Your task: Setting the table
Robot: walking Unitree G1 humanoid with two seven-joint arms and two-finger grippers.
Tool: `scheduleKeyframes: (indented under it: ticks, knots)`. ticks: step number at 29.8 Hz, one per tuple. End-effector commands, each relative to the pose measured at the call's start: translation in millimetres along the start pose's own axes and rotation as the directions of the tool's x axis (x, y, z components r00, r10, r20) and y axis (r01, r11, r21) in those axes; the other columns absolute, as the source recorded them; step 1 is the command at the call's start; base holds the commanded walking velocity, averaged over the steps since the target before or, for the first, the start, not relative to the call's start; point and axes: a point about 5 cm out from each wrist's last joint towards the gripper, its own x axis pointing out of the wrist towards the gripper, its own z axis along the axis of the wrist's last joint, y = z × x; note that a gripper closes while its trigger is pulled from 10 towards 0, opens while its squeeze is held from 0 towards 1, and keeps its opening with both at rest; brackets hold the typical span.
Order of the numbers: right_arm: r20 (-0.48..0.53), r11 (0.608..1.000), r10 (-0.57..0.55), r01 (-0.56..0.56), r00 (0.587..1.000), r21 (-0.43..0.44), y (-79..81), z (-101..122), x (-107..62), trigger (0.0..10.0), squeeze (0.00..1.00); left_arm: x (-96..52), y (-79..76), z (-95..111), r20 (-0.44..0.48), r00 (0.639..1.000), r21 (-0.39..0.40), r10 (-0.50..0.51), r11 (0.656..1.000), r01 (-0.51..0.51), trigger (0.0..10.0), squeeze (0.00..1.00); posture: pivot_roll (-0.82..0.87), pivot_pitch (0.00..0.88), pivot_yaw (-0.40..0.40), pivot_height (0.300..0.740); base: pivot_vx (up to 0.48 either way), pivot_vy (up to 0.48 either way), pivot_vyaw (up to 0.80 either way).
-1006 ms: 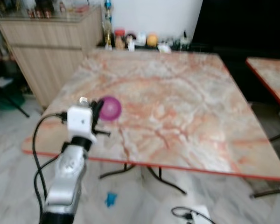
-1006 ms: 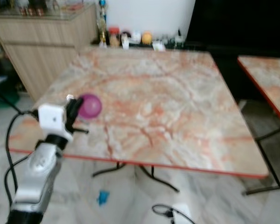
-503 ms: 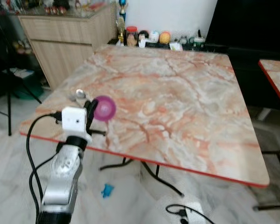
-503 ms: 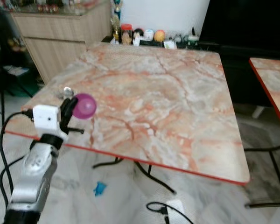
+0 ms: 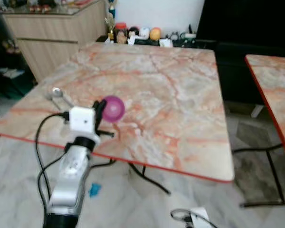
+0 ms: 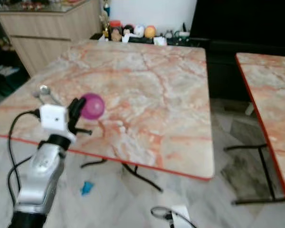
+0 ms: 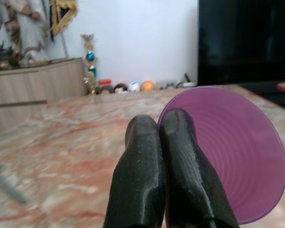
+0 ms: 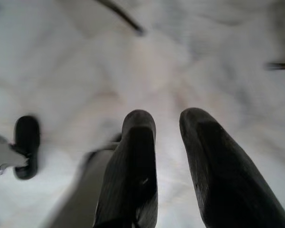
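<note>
Left eye view: the left gripper [image 5: 100, 114], left of centre, pinches the rim of a purple plastic cup [image 5: 113, 108] above the near edge of the marble table [image 5: 171, 90]. Compared with half a second ago the table's near edge sits further left and a second table [image 5: 275, 90] fills more of the right side; the whole picture has shifted, so the camera turned, while cup and gripper keep their place relative to each other. In my judgement the robot is turning away from this table toward the second one, with the cup still held. A metal spoon [image 5: 57, 94] lies at mid-left.

Right eye view: the same scene, with the spoon nearer the left border.

Left wrist view: both black fingers [image 7: 147, 175] are pressed together on the cup's rim, its ribbed open mouth facing the camera at lower right, a detail the head views blur.

Right wrist view: the right gripper [image 8: 166, 123] hangs with fingers parted, holding nothing, over pale blurred floor.
</note>
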Motion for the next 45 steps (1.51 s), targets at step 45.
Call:
scheduleKeyframes:
  ticks: [45]
  knots:
    - [0.019,1.000,0.011,-0.011,1.000,0.016,7.1,4.5,0.8,10.0,0.00,0.7,10.3,2.2,-0.003,1.000,0.026,0.005,1.000,-0.005,10.0,0.00,0.12,0.020,-0.019,0.740,0.000,-0.278,-0.08]
